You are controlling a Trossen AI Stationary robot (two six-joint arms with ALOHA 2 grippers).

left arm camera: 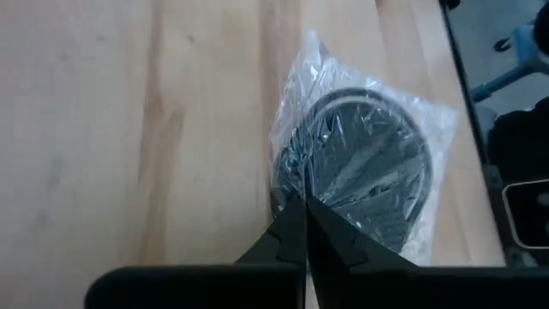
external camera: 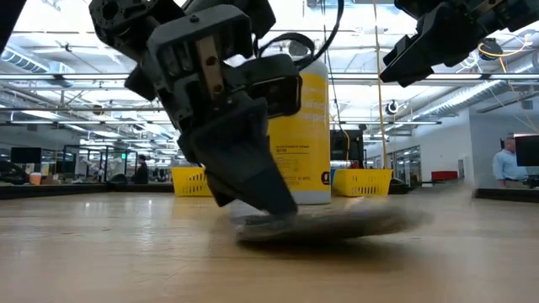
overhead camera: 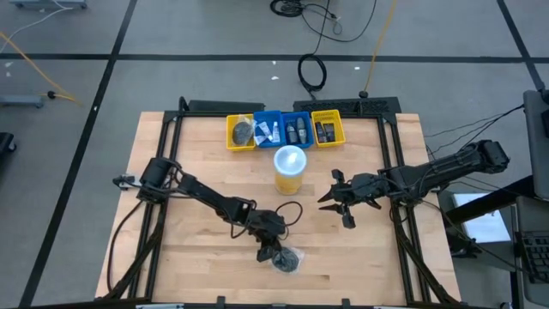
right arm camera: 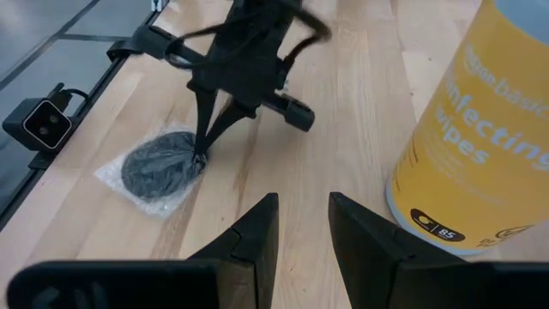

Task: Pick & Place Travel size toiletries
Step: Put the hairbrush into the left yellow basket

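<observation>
partway, by the look of it: yellow and blue rectangular plastic bins (overhead camera: 285,130) at the far edge already loaded with small toiletries, one round dark grey flat packet in crinkled clear wrap (overhead camera: 287,260) left on the bare wooden table (overhead camera: 171,249) near the front edge, not yet lifted. left gripper (left arm camera: 302,202) clenched on the packet's near rim, fingertips pinching wrap and disc edge; right gripper (right arm camera: 303,225) hanging empty, fingers part-spread, beside the tall yellow wipes canister with pale lid (overhead camera: 290,168). packet flat, thin, glossy film creased, likely slippery
</observation>
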